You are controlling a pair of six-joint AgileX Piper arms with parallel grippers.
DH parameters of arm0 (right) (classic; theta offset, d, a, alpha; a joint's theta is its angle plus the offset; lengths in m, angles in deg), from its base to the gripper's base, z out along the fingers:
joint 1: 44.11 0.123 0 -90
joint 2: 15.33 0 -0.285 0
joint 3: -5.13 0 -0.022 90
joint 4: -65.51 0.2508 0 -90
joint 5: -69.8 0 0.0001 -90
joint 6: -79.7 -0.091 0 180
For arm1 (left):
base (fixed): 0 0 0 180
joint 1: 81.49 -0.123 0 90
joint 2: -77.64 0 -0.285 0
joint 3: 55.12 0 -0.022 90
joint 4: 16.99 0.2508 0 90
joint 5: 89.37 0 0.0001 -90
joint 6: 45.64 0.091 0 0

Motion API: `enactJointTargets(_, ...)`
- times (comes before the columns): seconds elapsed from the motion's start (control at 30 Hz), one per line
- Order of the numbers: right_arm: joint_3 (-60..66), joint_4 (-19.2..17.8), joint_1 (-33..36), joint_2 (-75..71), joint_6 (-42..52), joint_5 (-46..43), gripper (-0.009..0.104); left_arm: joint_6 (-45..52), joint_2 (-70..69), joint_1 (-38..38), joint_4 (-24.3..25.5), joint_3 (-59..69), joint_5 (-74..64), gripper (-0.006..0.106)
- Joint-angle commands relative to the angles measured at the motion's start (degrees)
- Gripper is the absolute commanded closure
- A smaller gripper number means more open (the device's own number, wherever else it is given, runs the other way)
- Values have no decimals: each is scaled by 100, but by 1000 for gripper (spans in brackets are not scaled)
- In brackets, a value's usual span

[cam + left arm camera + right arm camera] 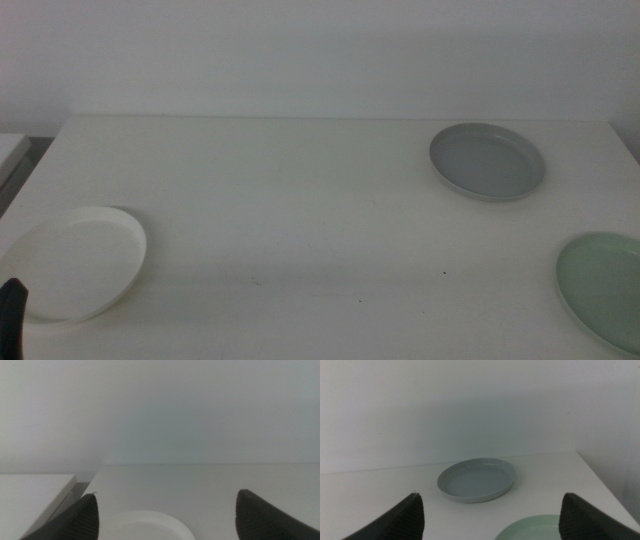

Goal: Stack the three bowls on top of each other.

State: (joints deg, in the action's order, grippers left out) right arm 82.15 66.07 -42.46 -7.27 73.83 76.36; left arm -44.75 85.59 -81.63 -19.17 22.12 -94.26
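Stage: nothing stacked yet | white bowl (72,262) at table's (300,220) left edge, grey bowl (487,160) near far-right corner, mint bowl (603,288) at right edge | left gripper (167,515) and right gripper (492,515) wide, empty; we judge them held level, not yet poised over their nearest bowls for pickup.

Middle view: the pale mint green bowl (603,288) is cut off by the right and bottom edges, so its right side is unseen. The left gripper (12,315) shows only as a dark sliver at the bottom-left corner, overlapping the near rim of the white bowl (70,260). Left wrist view: only the far arc of the white bowl (145,527) is visible. Right wrist view: the mint bowl (535,529) is truncated by the bottom edge; both arms, except the grippers, lie outside every view.
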Motion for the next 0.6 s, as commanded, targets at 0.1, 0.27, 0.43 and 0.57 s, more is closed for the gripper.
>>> enactJointTargets(0.1, -57, 18, -38, 75, -417, 319, 2, -32, -16, 20, -20, -3, 73, 7)
enactJointTargets(0.27, -1073, 28, -38, 1116, -499, 1009, 2, -32, -16, 20, -20, -3, 73, 7)
enactJointTargets(0.43, -2694, 385, -38, 2640, -499, 3307, 2, -32, -16, 20, -20, -3, 73, 7)
enactJointTargets(0.57, -3596, 779, -38, 3530, -499, 4939, 2, -32, -16, 20, -20, -3, 73, 7)
